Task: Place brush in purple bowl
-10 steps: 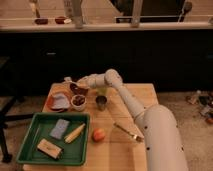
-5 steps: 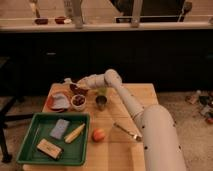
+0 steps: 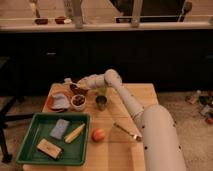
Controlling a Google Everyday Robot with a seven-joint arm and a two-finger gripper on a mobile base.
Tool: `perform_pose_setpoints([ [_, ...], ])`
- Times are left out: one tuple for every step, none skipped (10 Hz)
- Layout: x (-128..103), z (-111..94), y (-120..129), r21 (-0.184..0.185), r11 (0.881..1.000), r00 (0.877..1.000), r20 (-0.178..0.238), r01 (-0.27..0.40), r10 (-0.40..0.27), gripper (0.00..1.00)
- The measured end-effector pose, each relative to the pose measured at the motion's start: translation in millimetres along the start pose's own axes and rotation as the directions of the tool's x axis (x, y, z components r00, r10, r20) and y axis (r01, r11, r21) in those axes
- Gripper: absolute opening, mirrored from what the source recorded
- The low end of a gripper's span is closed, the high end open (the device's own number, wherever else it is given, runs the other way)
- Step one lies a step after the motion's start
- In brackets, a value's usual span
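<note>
The purple bowl (image 3: 78,90) stands at the back left of the wooden table, just behind the white bowl. My gripper (image 3: 80,83) reaches in from the right and hovers right over the purple bowl's rim. A pale thin piece (image 3: 67,80) sticks out to the left of the gripper; it looks like the brush's white handle. The black bristle head is hidden by the gripper and the bowl.
A white bowl with dark contents (image 3: 78,101) and an orange plate (image 3: 58,100) sit in front of the purple bowl. A dark cup (image 3: 101,103) and a green cup (image 3: 102,92) stand to the right. A fork (image 3: 127,131), an orange fruit (image 3: 98,135) and a green tray (image 3: 30,147) holding items lie nearer.
</note>
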Motion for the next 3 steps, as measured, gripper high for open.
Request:
perform_pose_setpoints([
  [0.0, 0.0, 0.0, 0.000, 1.000, 1.000, 0.000, 0.000, 0.000, 0.73],
  [0.0, 0.0, 0.0, 0.000, 1.000, 1.000, 0.000, 0.000, 0.000, 0.79],
  [-0.1, 0.0, 0.0, 0.000, 1.000, 1.000, 0.000, 0.000, 0.000, 0.80],
])
